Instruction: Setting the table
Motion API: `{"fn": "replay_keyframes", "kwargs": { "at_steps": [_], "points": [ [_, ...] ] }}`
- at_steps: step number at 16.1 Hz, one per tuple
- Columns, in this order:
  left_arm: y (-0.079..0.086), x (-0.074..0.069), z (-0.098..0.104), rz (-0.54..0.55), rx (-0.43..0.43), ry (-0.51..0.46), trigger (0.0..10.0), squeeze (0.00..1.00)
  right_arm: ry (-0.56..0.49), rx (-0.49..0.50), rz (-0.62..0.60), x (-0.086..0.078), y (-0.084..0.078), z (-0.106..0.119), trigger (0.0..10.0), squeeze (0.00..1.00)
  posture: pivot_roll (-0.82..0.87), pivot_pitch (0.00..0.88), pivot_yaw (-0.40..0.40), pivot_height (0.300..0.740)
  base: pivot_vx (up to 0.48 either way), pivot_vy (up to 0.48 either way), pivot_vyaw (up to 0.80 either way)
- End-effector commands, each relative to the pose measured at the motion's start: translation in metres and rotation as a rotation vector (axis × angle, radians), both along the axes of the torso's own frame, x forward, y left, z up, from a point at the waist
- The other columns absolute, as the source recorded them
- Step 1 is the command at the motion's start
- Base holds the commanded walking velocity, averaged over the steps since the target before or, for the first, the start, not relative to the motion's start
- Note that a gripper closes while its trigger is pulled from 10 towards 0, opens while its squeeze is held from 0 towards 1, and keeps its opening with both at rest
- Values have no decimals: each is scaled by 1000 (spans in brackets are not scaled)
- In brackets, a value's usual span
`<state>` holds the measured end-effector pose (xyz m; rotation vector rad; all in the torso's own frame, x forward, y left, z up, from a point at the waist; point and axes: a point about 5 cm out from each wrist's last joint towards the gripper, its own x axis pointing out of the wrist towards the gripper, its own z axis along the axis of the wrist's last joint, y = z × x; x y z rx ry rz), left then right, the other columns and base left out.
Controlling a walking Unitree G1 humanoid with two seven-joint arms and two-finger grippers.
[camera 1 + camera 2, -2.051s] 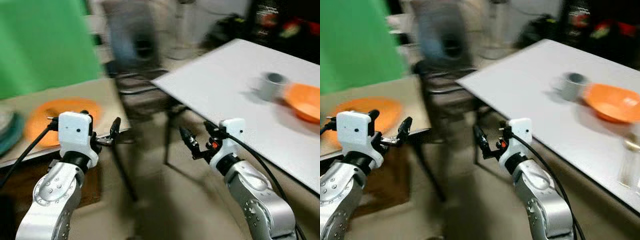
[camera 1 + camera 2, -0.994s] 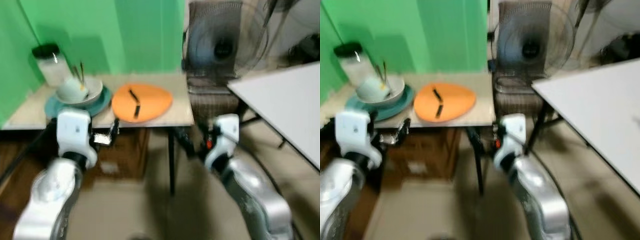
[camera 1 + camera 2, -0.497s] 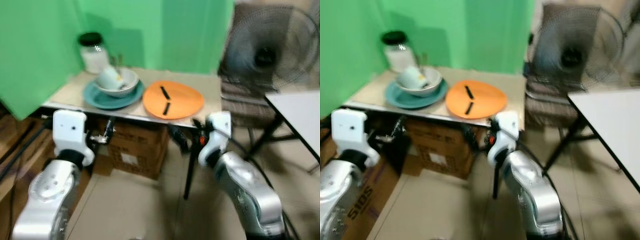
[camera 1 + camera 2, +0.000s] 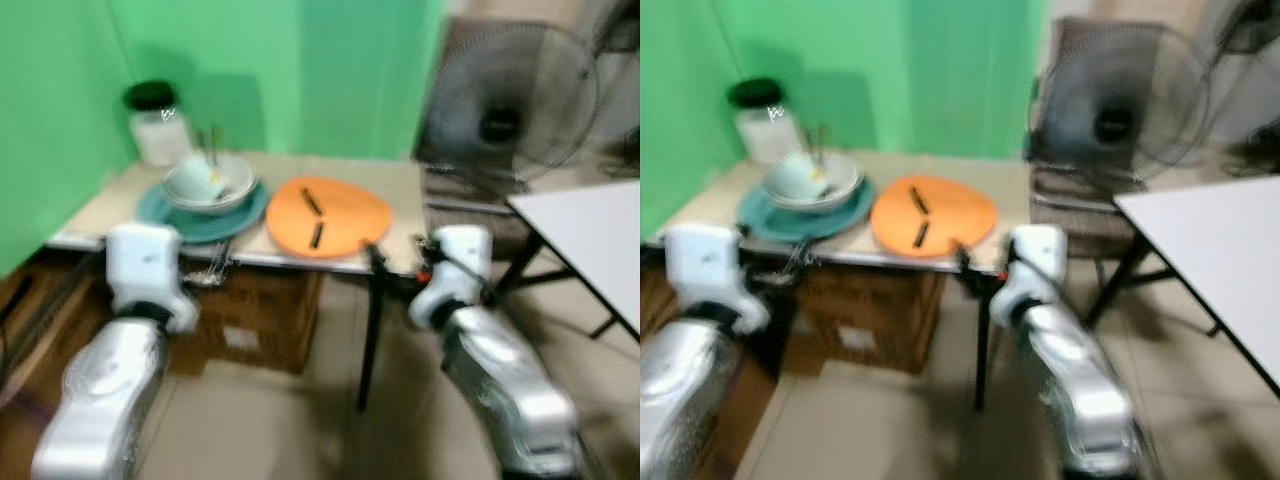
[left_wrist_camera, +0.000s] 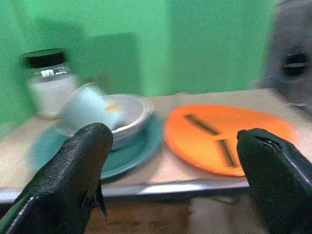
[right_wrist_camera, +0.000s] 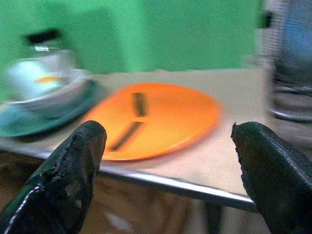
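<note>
A small beige side table (image 4: 395, 190) stands against a green backdrop (image 4: 300, 70), and on it lie the things for the table setting: an orange plate (image 4: 328, 216) with two dark strips across it, and to the robot's left of it a teal plate (image 4: 200, 212) carrying a grey-white bowl (image 4: 212, 183). From the head views (both blurred) the bowl's contents are hard to read, but the left wrist view shows a pale blue cup (image 5: 87, 108) tipped on its side inside the bowl, with a bit of colour on it. Behind the bowl stands a glass jar (image 4: 157, 125) with a black lid and white contents. The left gripper (image 5: 170, 185) is held before the front edge of the side table, its two black fingers spread wide apart with nothing between them; the teal plate and the orange plate show in the gap. The right gripper (image 6: 170, 180) is likewise wide open and empty, facing the orange plate from just off the table's edge. In the head views both silver arms reach forward above the table's height, the left gripper near the teal plate's side and the right one near the table's black leg (image 4: 371, 335). The head views also take in a standing fan (image 4: 505, 115) to the right, the corner of a white table (image 4: 590, 235), and a cardboard box (image 4: 255, 315) under the side table.
</note>
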<state>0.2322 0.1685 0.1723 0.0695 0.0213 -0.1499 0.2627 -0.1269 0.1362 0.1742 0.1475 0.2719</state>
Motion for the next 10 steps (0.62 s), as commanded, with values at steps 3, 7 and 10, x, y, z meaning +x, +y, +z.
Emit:
{"fn": "replay_keyframes", "kwargs": {
  "at_steps": [3, 7, 10],
  "points": [
    [6, 1, 1, 14, 15, -13, 10000, 0, -6, 11, -4, 2, 4, 4, 10000, 0, -1, 0, 19, 740, 361, 0, -800],
    [5, 0, -2, 7, 18, -10, 10000, 0, -18, 0, 11, 3, 6, 5, 10000, 0, -2, 0, 16, 740, 361, 0, -200],
    [4, -2, -5, -4, 23, -3, 10000, 0, -18, -10, 41, 3, 9, 5, 10000, 0, -1, 0, 0, 740, 346, 0, 0]
  ]
}}
